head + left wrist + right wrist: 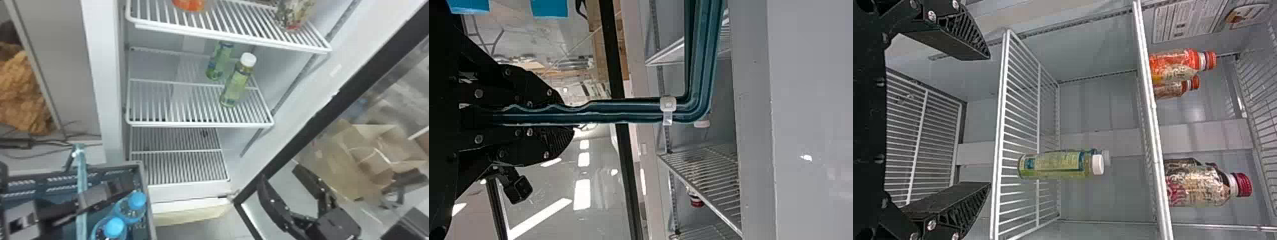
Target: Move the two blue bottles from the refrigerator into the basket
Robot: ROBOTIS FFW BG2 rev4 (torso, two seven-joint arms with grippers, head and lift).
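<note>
Both blue bottles, one and the other, are inside the dark basket, against its right side. My left gripper is over the basket, at its raised teal handle. In the left wrist view that gripper is shut on the handle, which runs out from between its fingers. My right gripper stands open and empty right of the refrigerator's lower part, by the door. The right wrist view has it open, facing the shelves.
Two green bottles, a front one and a rear one, stand on the middle wire shelf. The upper shelf holds red-capped and orange bottles. The open door's dark edge slants down the right side, with a cardboard box beyond.
</note>
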